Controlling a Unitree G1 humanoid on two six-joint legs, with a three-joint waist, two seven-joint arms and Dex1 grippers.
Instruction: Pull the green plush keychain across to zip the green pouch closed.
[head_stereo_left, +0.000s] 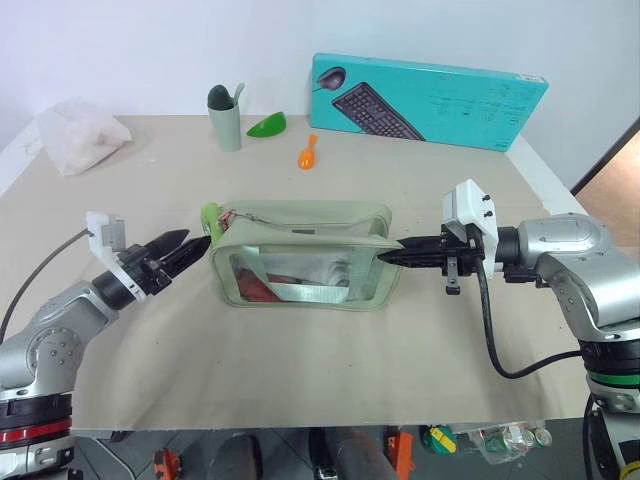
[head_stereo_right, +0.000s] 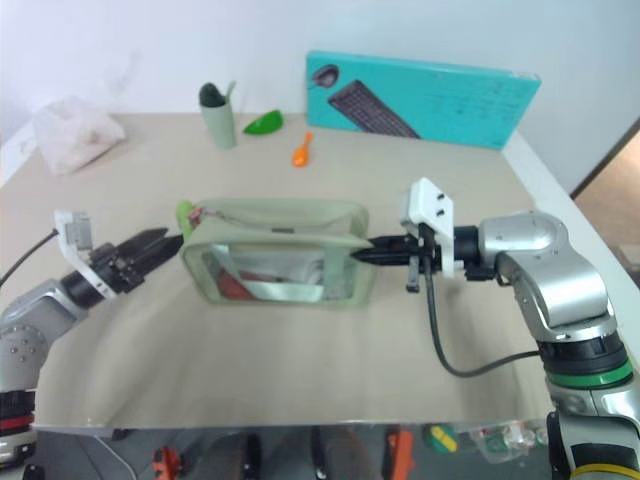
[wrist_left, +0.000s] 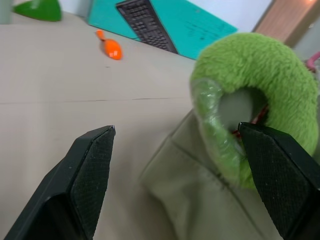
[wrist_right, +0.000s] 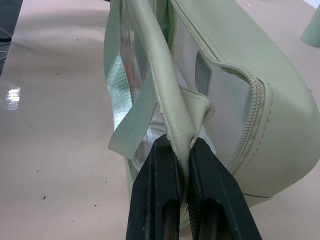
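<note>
Left wrist view puts the left gripper (wrist_left: 175, 175) wide open, the green plush keychain (wrist_left: 260, 95) against one finger (wrist_left: 280, 175). Soft and light, it likely squashes, so pinch its ring. Beyond, the right gripper (head_stereo_left: 392, 255) clamps the green pouch (head_stereo_left: 300, 215) end on the table (head_stereo_left: 300, 370).

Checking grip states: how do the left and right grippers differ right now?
The left gripper has its jaws open around the keychain, gripping nothing; the right gripper is shut on the pouch edge. The left sits at the pouch's keychain end, the right at the opposite end. Both point toward the pouch.
</note>
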